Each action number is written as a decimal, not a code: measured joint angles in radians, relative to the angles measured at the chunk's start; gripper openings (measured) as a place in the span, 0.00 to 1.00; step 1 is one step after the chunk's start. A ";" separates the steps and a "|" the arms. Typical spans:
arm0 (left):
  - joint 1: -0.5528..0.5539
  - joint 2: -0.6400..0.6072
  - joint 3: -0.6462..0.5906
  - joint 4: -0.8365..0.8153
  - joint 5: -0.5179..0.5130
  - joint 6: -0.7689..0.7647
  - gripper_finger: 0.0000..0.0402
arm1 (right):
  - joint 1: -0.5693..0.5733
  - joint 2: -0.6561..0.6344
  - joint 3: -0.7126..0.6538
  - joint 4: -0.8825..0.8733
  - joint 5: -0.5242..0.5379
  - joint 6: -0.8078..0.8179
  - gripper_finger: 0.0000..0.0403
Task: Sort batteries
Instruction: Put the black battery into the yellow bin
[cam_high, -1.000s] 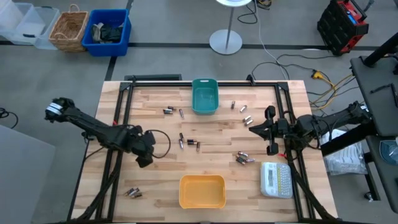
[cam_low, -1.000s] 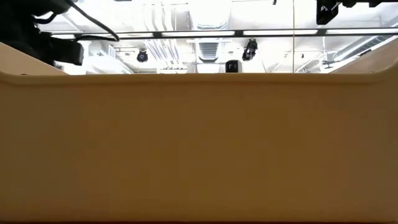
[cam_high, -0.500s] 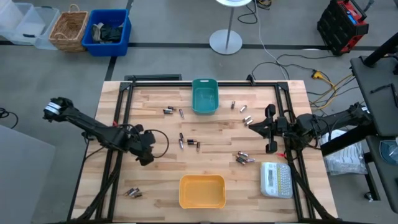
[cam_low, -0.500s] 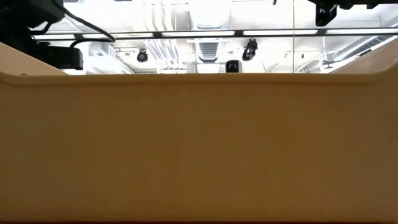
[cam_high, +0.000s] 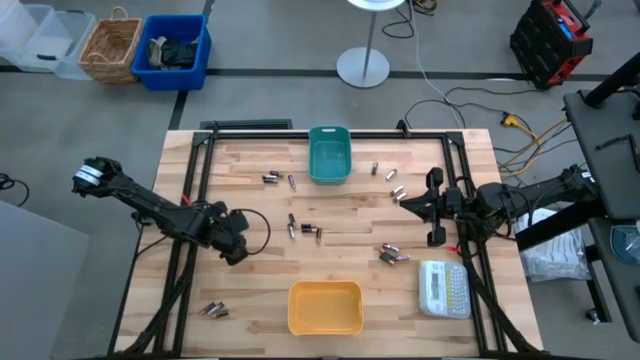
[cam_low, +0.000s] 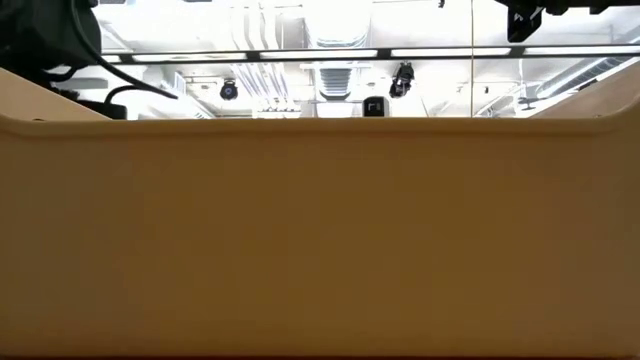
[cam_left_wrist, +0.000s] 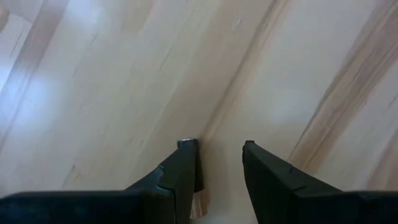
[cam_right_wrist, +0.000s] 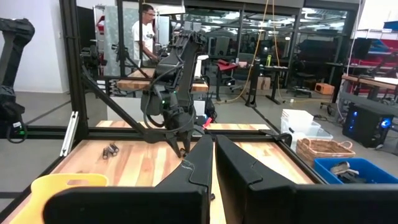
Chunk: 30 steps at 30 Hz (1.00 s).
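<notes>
Batteries (cam_high: 304, 229) lie scattered over the wooden table (cam_high: 260, 300) in the high view: a group near the middle, pairs by the teal bin (cam_high: 329, 155), a cluster near the white label maker (cam_high: 443, 287), and two at the near left corner (cam_high: 211, 310). The yellow bin (cam_high: 325, 307) shows no cells inside. We see the left gripper (cam_high: 235, 245) low over a battery, left of the central group; the right gripper (cam_high: 420, 208) waits at the right edge.

The low view is blocked almost wholly by the yellow bin wall (cam_low: 320, 240).

In the left wrist view, the left gripper (cam_left_wrist: 219, 148) has its fingers apart and empty, with a battery beside the left finger, partly in the gap.

In the right wrist view, the right gripper (cam_right_wrist: 214, 144) has its fingers close together, holding nothing.

We judge the step to be the approach to a first pick. The next move calls for lining the left gripper up with the battery at its fingers, straddling it, then closing.
</notes>
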 joint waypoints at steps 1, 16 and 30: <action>0.000 0.000 0.001 0.000 0.000 0.012 0.28 | 0.000 0.000 0.000 0.000 0.000 0.000 0.03; 0.000 0.003 -0.018 -0.006 0.000 0.031 0.28 | 0.000 0.000 0.000 0.000 0.000 -0.002 0.03; 0.000 0.095 -0.023 0.024 -0.004 0.013 0.28 | 0.000 0.000 0.000 0.000 -0.001 -0.003 0.03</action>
